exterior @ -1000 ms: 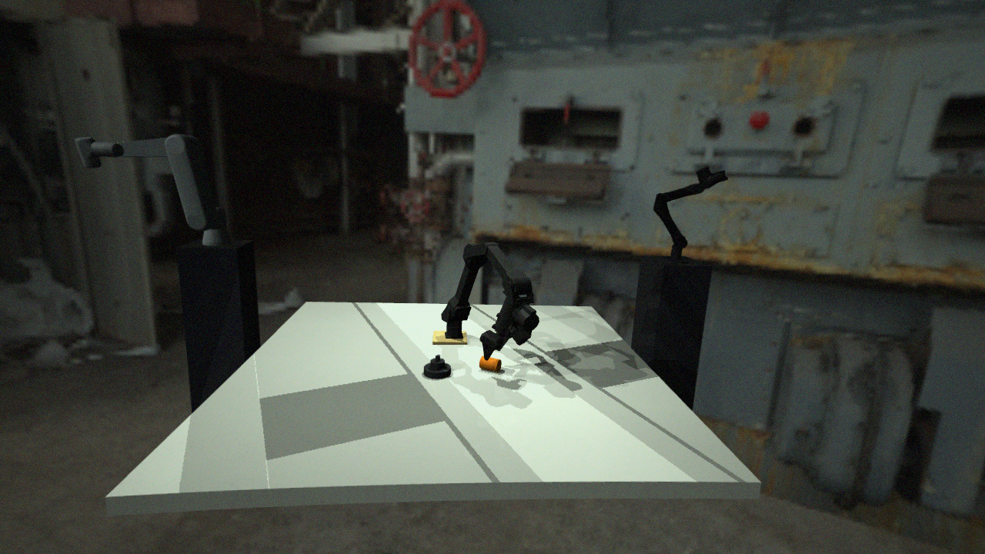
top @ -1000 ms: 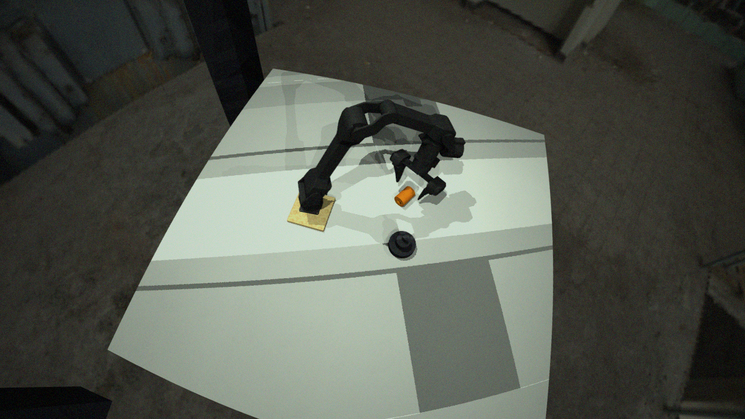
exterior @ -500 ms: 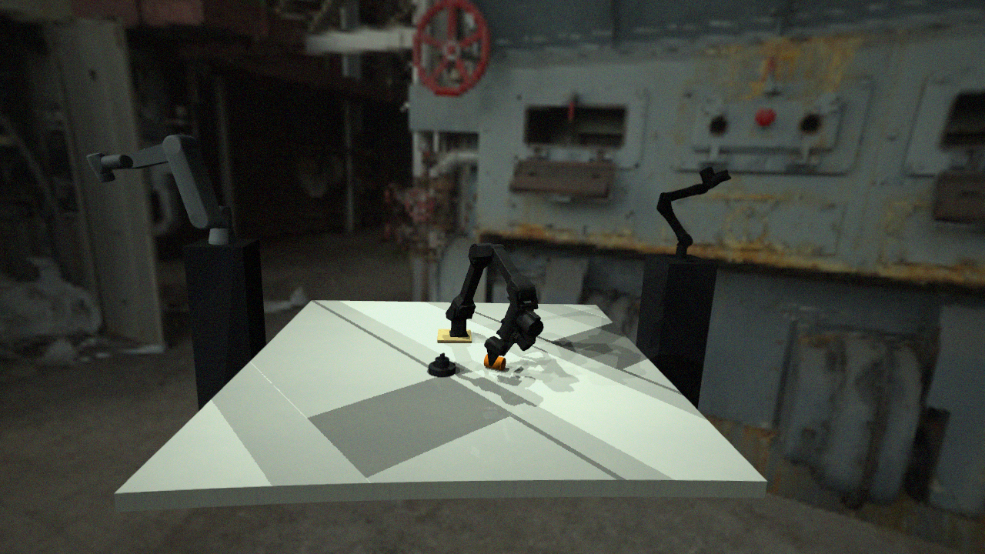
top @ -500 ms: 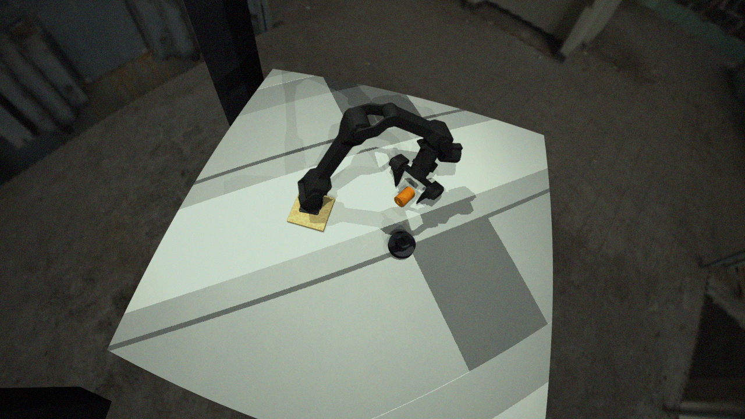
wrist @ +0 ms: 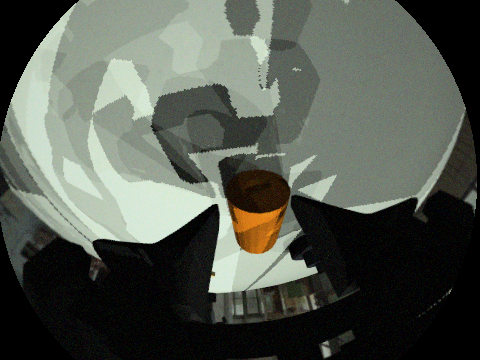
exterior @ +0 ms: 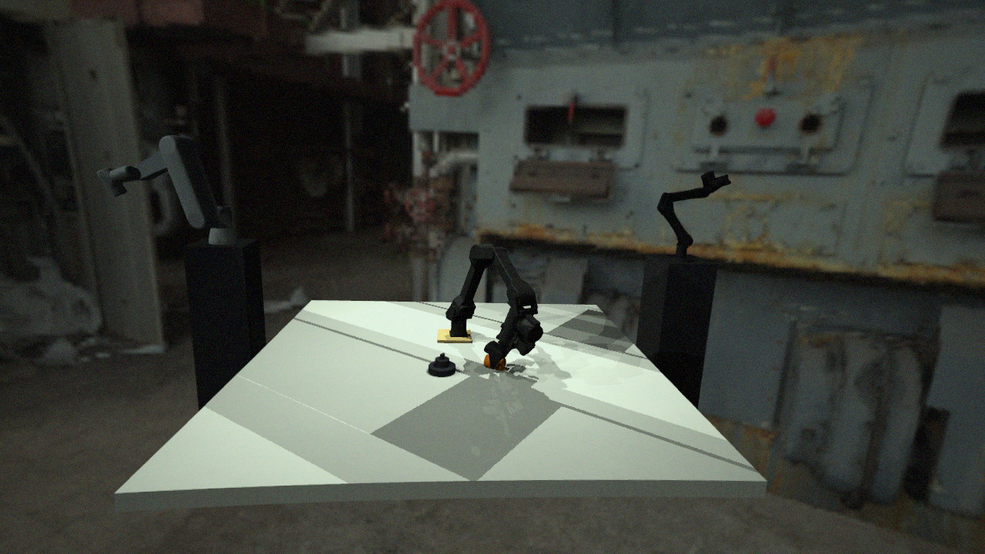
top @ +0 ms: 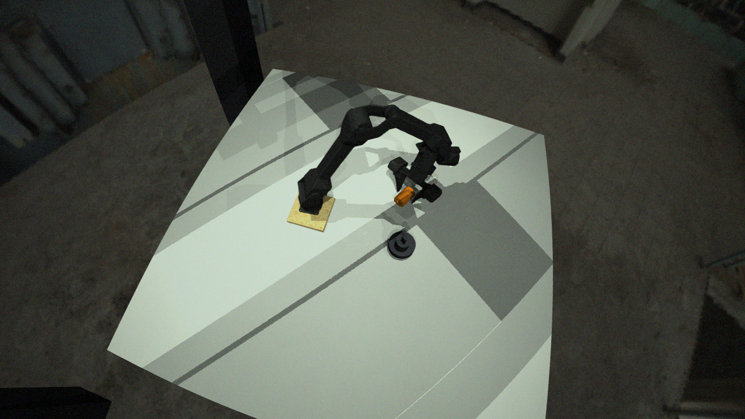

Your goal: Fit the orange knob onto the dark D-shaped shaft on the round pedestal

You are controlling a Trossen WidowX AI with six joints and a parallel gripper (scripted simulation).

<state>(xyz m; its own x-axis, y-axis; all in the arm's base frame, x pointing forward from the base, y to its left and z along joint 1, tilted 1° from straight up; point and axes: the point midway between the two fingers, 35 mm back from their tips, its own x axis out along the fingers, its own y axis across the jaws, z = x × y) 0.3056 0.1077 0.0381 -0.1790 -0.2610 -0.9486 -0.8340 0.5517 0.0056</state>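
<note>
The orange knob (top: 402,198) (exterior: 488,361) (wrist: 257,230) lies on its side, a plain cylinder with one shaded end toward the wrist camera. My gripper (top: 407,194) (exterior: 496,362) (wrist: 255,205) is partly open around the knob. In the wrist view a narrow gap shows at the left finger, and the right fingertip is very close to the knob. The dark round pedestal (top: 393,252) (exterior: 441,369) stands apart from the knob, with its upright shaft (top: 403,240) (exterior: 442,355) bare. The pedestal is partly hidden behind the right finger in the wrist view. The shaft's flat side cannot be made out.
The arm's base stands on a yellow plate (top: 316,220) (exterior: 454,336) on the pale table (top: 322,333) (exterior: 606,441). Shadow bands cross the table. Two other arms stand on dark pillars (exterior: 225,309) (exterior: 678,323) beyond the table's sides.
</note>
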